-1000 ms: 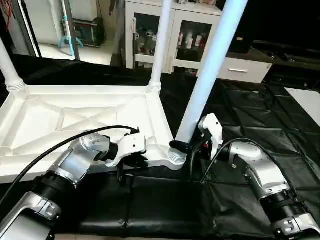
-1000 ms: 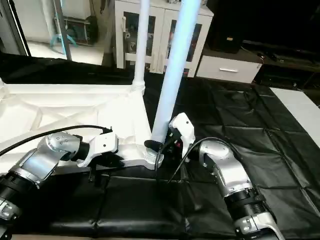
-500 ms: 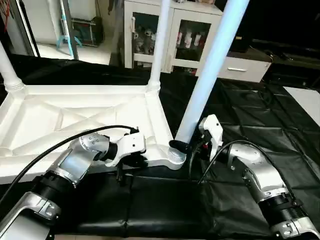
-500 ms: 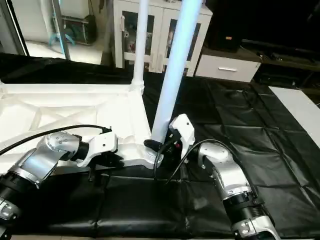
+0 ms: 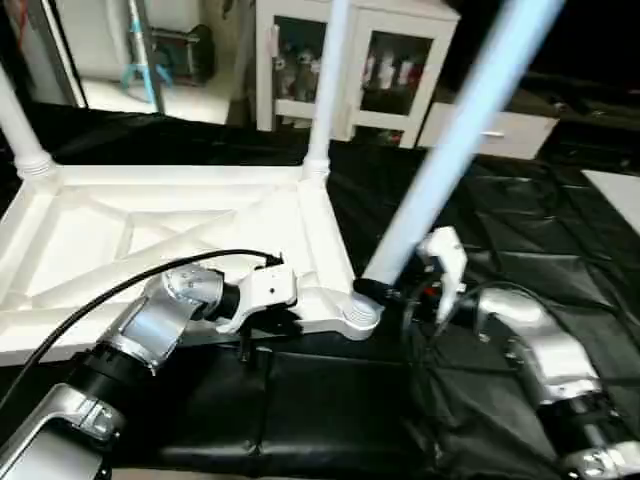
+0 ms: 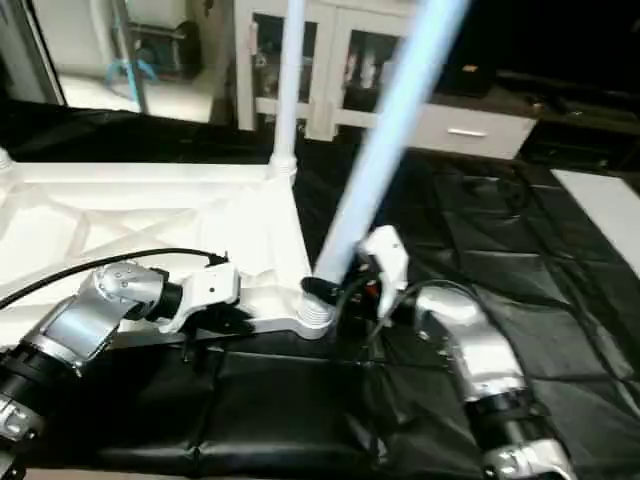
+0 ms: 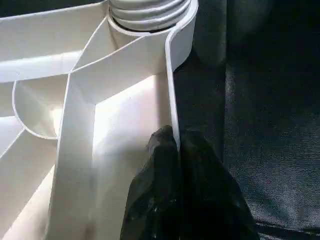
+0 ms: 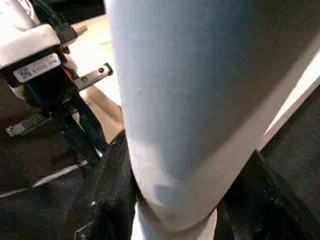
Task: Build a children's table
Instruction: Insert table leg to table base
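The children's table top (image 5: pixel 150 235) lies upside down on the black cloth, its X-ribs facing up. Two white legs stand in its far corners (image 5: pixel 20 135) (image 5: pixel 325 95). A third leg (image 5: pixel 450 160) leans to the right out of the near right corner socket (image 5: pixel 358 315). My right gripper (image 5: pixel 380 293) is shut on this leg just above the socket; in the right wrist view the leg (image 8: pixel 200 100) sits between the black fingers (image 8: pixel 107 195). Pinching the top's near rim, my left gripper (image 5: pixel 262 322) is shut; the left wrist view has its fingers (image 7: pixel 162 155) on both sides of the rim wall (image 7: pixel 172 90).
Black cloth (image 5: pixel 330 400) covers the work table around the top. Behind the table stand a white glass-door cabinet (image 5: pixel 370 70) and a low drawer unit (image 5: pixel 490 135). A black cable (image 5: pixel 120 290) loops over my left forearm.
The leg in my right gripper has tipped further to the right, and that gripper has shifted slightly right with it. The head camera has moved a little. The left gripper keeps its hold.
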You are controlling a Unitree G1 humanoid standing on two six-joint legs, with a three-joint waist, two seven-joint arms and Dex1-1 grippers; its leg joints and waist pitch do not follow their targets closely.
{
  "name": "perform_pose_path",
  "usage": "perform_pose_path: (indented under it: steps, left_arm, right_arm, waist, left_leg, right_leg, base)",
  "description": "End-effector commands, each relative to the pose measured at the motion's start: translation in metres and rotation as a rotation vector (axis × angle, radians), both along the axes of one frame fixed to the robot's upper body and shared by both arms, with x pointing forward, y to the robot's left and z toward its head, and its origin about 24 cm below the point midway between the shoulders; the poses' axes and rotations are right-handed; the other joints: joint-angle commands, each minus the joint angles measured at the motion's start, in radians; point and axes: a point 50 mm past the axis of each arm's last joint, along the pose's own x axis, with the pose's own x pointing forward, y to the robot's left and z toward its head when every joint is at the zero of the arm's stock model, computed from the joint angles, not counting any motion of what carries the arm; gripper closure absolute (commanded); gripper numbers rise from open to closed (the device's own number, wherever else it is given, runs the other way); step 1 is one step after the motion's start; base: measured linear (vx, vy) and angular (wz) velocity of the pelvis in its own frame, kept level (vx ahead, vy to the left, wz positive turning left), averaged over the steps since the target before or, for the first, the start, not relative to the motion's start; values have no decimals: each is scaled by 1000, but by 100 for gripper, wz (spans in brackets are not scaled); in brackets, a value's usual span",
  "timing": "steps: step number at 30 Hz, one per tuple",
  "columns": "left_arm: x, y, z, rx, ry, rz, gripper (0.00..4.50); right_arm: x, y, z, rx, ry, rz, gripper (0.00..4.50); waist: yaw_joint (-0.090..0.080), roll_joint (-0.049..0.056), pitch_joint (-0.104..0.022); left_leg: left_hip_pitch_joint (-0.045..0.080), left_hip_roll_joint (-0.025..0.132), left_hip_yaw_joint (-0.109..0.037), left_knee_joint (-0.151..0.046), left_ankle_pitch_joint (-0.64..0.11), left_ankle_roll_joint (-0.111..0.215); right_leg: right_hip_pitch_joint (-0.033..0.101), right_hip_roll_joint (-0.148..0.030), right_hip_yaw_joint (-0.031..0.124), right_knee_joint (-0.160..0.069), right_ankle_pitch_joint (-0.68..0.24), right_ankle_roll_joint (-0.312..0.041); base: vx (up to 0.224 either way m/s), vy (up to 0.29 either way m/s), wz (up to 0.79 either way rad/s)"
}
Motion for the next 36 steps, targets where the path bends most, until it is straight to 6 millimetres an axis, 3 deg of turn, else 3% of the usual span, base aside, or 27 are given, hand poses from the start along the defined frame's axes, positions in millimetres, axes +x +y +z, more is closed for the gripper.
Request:
perform_pose_path:
  steps: [1, 2, 3, 6, 9, 14, 19, 25, 31, 36]
  left_arm:
    - [-1, 4, -6, 65, 16, -15, 450]
    - [-1, 4, -6, 65, 16, -16, 450]
    - [-1, 4, -6, 65, 16, -16, 450]
    - [-1, 3, -6, 66, 14, -21, 450]
    - [-1, 1, -6, 67, 13, -28, 450]
    - [-2, 1, -6, 69, 14, -37, 450]
    - [-4, 1, -7, 72, 16, -45, 450]
    - [-4, 1, -7, 74, 16, -45, 450]
    - [-4, 1, -7, 74, 17, -43, 450]
    - [-4, 0, -7, 77, 20, -47, 450]
  right_arm:
    - [-4, -23, -7, -45, 72, -58, 266]
    - [-4, -24, -3, -33, 67, -56, 266]
    - [-4, -24, -3, -33, 67, -56, 266]
    - [-1, -28, 7, -31, 48, -58, 266]
    - [1, -29, 16, -29, 23, -54, 266]
    - [6, -23, 32, -7, -26, -51, 266]
    - [11, -18, 44, 18, -66, -53, 266]
    - [13, -13, 48, 13, -85, -36, 266]
    - [4, -6, 40, -54, -35, 77, 266]
    - [9, -1, 34, -129, -35, 91, 266]
  waist:
    - [1, 18, -26]
    - [2, 16, -25]
    - [4, 12, -27]
    - [14, 15, -33]
    - [22, 12, -37]
    - [22, 16, -32]
    - [19, 13, -35]
    - [20, 10, -37]
    - [19, 9, -37]
    - [18, 8, -37]
  left_leg:
    - [26, 59, -8, -81, -349, -13]
    - [26, 58, -5, -79, -346, -11]
    - [22, 58, -2, -75, -316, -7]
    - [11, 57, 6, -63, -166, 8]
    - [8, 52, 12, -52, -99, 22]
    - [9, 57, 9, -59, -179, -3]
    - [8, 54, 10, -53, -141, -7]
    - [6, 52, 11, -47, -109, 11]
    - [6, 53, 10, -45, -115, 18]
    - [4, 52, 11, -43, -119, 8]
  right_leg:
    - [-7, -50, 29, -64, -125, -162]
    - [-9, -50, 30, -66, -130, -166]
    - [-3, -53, 30, -62, -118, -177]
    - [11, -52, 26, -42, 22, -192]
    - [12, -47, 25, -30, 111, -196]
    - [8, -51, 23, -38, -27, -190]
    - [11, -50, 22, -30, 23, -191]
    - [14, -50, 22, -24, 48, -199]
    - [14, -49, 21, -22, 39, -202]
    - [14, -50, 22, -22, 29, -207]
  base:
    - [0, 0, 0]
    - [0, 0, 0]
    - [0, 0, 0]
    - [0, 0, 0]
    - [0, 0, 0]
    - [0, 0, 0]
    - [0, 0, 0]
    - [0, 0, 0]
    - [0, 0, 0]
    - [0, 0, 0]
